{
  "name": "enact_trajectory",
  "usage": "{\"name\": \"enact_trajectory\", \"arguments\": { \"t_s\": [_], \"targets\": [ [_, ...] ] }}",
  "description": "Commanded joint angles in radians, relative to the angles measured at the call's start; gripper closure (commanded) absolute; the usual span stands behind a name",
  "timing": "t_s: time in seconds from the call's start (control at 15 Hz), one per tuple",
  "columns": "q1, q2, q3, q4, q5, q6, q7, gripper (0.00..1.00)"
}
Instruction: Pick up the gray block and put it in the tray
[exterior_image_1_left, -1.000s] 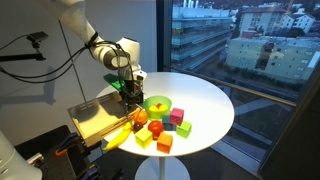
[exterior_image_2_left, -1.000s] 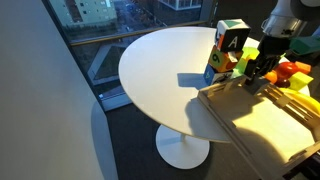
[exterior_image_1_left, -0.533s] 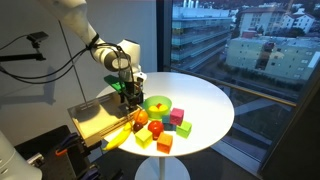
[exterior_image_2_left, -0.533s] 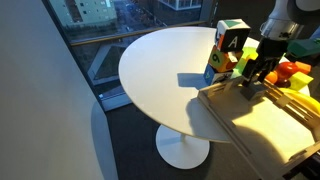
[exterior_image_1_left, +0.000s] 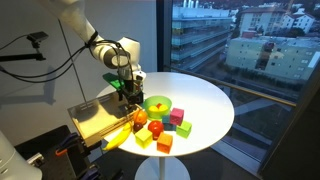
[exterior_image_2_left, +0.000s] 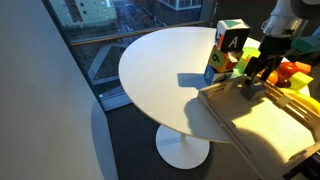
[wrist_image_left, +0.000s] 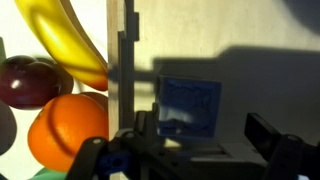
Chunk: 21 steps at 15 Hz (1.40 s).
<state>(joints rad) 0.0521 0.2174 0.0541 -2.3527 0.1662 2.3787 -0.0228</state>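
In the wrist view the gray block (wrist_image_left: 190, 107) lies flat on the pale floor of the tray (wrist_image_left: 262, 66), in shadow between my fingers. My gripper (wrist_image_left: 205, 137) is open just above it; the left finger (wrist_image_left: 143, 128) is near the block's edge and the right finger (wrist_image_left: 266, 136) stands well clear. In both exterior views the gripper (exterior_image_1_left: 122, 91) (exterior_image_2_left: 254, 81) hangs low over the tray (exterior_image_1_left: 88, 122) (exterior_image_2_left: 268, 132) at its end nearest the fruit. In the second the block is visible between the fingers.
Just outside the tray wall (wrist_image_left: 128, 45) lie a banana (wrist_image_left: 72, 40), an orange (wrist_image_left: 66, 131) and a dark red plum (wrist_image_left: 30, 82). A green bowl (exterior_image_1_left: 157, 104) and several coloured blocks (exterior_image_1_left: 172, 124) sit on the round white table (exterior_image_1_left: 205, 100). A stack of colourful cubes (exterior_image_2_left: 229, 44) stands near the tray.
The jaws have gone from partly open to wide open, letting go of the gray block, which now rests on the tray floor. The arm has hardly moved.
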Motion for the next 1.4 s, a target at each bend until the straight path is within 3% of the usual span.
{"name": "enact_trajectory", "arguments": {
  "t_s": [0.0, 0.6, 0.93, 1.33],
  "targets": [
    [-0.005, -0.067, -0.003, -0.010, -0.029, -0.096, 0.011, 0.00],
    [-0.009, -0.213, -0.030, -0.039, -0.186, -0.314, 0.021, 0.00],
    [-0.020, -0.333, -0.044, -0.069, -0.203, -0.436, 0.008, 0.00],
    [-0.036, -0.491, -0.053, -0.100, -0.195, -0.505, 0.010, 0.00]
  ]
}}
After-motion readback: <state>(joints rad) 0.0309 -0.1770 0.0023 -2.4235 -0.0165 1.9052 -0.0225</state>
